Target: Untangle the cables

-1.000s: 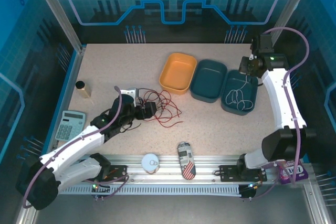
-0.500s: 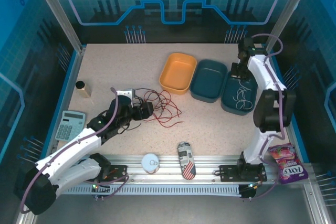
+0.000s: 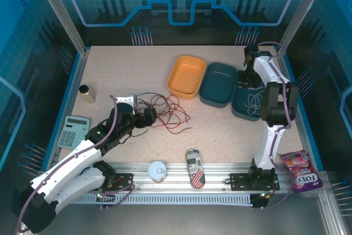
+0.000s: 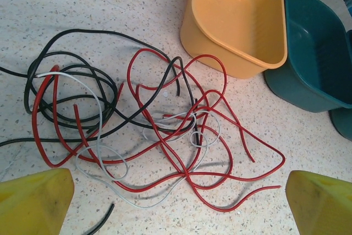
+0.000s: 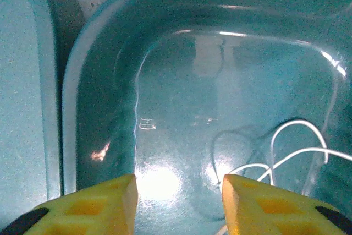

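Table (image 3: 220, 136): speckled top.
Right teal bin (image 5: 104, 81): a loose white cable (image 5: 297, 122) lies on its floor.
Orange bin (image 4: 236, 53): stands just beyond the tangle.
Left gripper (image 4: 179, 202): fingers spread wide, holding nothing, poised over the tangle.
Right gripper (image 5: 179, 202): inside the right teal bin, fingers partly apart, nothing between them.
Cables (image 3: 168, 113): red, black and grey-white strands looped through one another on the table, left of centre.

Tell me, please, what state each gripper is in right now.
Left gripper: open, holding nothing, above the cables.
Right gripper: open, holding nothing, over the bin with a white cable in it.
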